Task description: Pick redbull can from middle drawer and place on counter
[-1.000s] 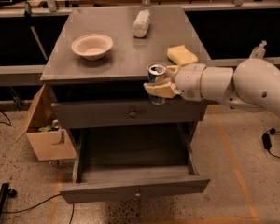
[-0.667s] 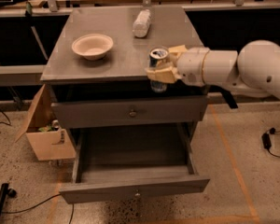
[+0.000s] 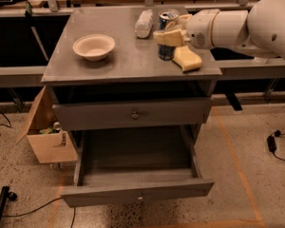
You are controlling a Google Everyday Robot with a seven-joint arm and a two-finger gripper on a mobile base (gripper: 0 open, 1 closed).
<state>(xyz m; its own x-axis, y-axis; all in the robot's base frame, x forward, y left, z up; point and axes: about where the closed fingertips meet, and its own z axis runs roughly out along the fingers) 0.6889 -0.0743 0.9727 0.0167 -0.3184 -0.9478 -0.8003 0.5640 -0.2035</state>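
Note:
My gripper [image 3: 170,33] reaches in from the right and is shut on the redbull can [image 3: 167,51]. The can is upright, silver top up, over the right part of the counter [image 3: 123,56]; I cannot tell if its base touches the surface. Below, the middle drawer [image 3: 137,175] is pulled far out, and its grey box looks bare. The taller-fronted drawer [image 3: 133,113] above it stands slightly out.
A white bowl [image 3: 93,46] sits on the counter's left. A whitish plastic bottle [image 3: 144,23] lies at the back. A yellow sponge [image 3: 188,58] lies right beside the can. A cardboard box [image 3: 45,132] stands on the floor at the left. Cables lie on the floor.
My gripper has lifted the can from in front of the counter's front edge up and over the counter top, beside the sponge.

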